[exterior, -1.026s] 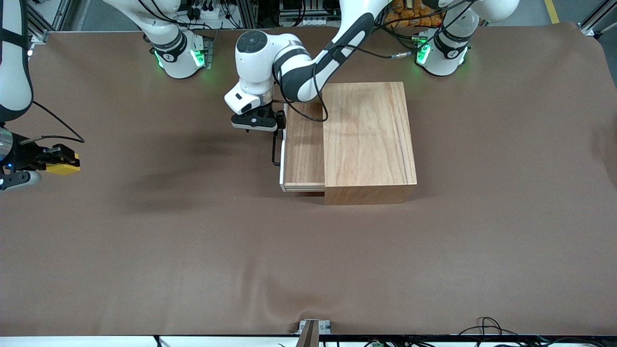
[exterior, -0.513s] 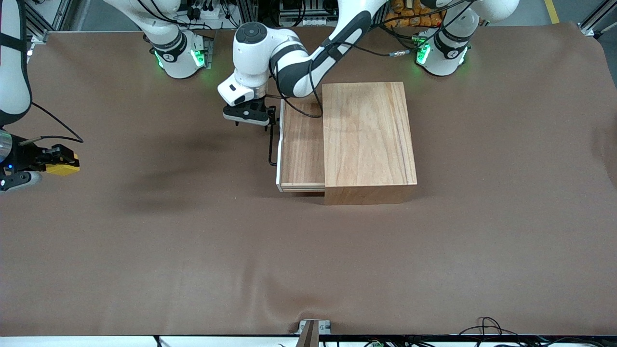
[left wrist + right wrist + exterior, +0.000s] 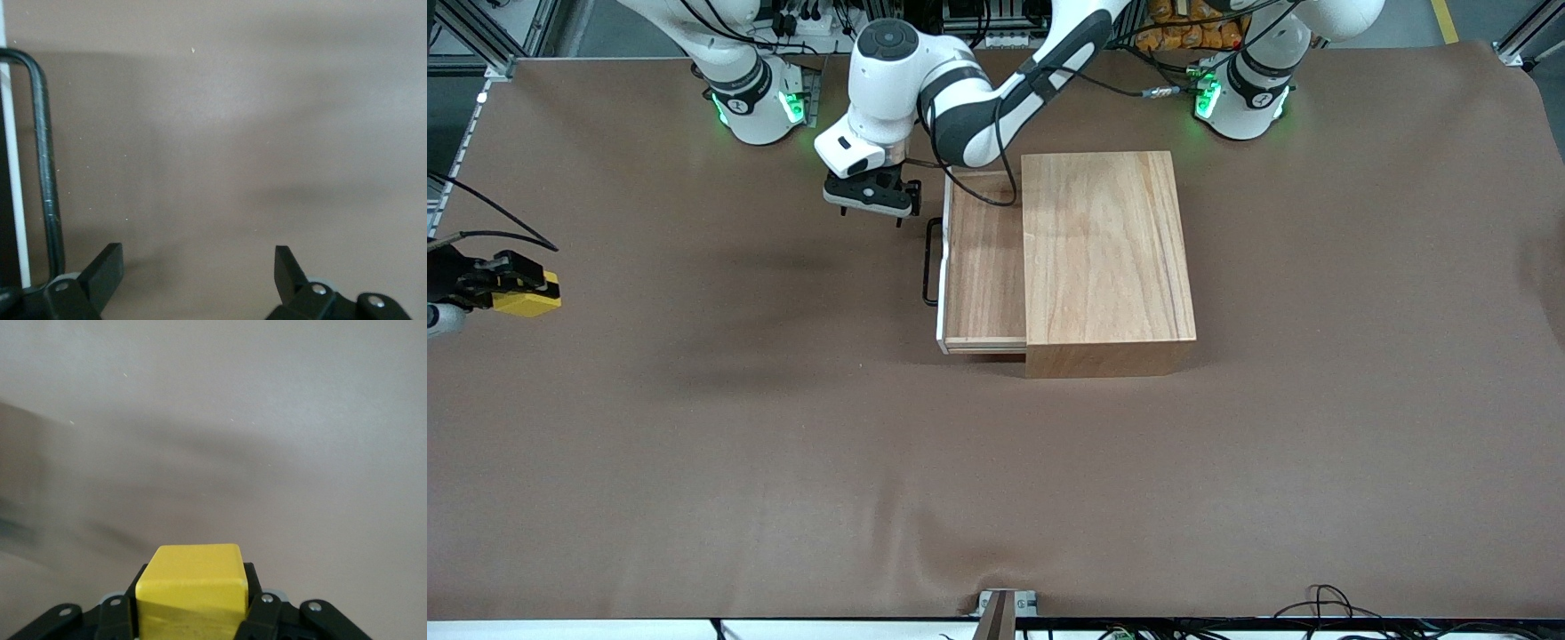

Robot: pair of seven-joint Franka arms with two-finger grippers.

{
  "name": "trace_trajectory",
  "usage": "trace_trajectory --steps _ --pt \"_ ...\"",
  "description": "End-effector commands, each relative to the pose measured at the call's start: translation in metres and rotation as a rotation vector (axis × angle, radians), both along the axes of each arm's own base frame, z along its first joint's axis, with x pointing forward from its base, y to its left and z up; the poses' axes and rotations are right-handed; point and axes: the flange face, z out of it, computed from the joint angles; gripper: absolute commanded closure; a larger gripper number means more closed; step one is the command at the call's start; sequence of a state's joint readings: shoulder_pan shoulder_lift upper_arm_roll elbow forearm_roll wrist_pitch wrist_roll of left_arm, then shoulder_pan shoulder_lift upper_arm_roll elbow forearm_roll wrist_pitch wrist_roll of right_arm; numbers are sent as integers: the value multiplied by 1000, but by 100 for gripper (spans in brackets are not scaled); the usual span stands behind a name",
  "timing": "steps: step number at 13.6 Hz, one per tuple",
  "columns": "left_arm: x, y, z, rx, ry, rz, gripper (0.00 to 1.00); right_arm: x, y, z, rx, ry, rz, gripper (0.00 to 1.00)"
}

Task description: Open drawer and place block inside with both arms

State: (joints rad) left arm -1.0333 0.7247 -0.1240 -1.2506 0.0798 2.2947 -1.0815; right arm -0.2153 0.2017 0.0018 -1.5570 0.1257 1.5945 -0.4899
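I have the drawer [image 3: 983, 267] pulled part way out of the wooden box [image 3: 1107, 258] toward the right arm's end of the table, its tray bare, and it sits as far out as it did half a second ago. What has changed is my left gripper [image 3: 869, 197]: it has moved away from the black handle [image 3: 931, 262] and the front panel toward the robots' bases, so it now hangs over the brown table cover [image 3: 783, 444] just beside the drawer's corner. In the left wrist view its fingers [image 3: 107, 270] stand wide apart with nothing between them. My right gripper [image 3: 489, 280] has slid farther toward the table's edge at its own end, and it stays clamped on the yellow block [image 3: 192, 583].
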Motion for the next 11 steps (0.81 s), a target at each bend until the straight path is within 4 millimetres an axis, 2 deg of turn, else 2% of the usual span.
trace_trajectory --steps 1,2,5,8,11 --pt "19 22 49 -12 18 46 0 18 27 12 28 4 -62 83" --pt "26 29 63 -20 12 52 0 20 44 16 26 12 -92 83" --pt "29 48 95 14 17 58 0 25 96 23 -4 36 -231 83" --pt "53 87 126 86 40 90 0 27 145 22 -24 60 -341 83" --pt "80 137 161 164 44 34 0 24 173 24 -31 79 -411 83"
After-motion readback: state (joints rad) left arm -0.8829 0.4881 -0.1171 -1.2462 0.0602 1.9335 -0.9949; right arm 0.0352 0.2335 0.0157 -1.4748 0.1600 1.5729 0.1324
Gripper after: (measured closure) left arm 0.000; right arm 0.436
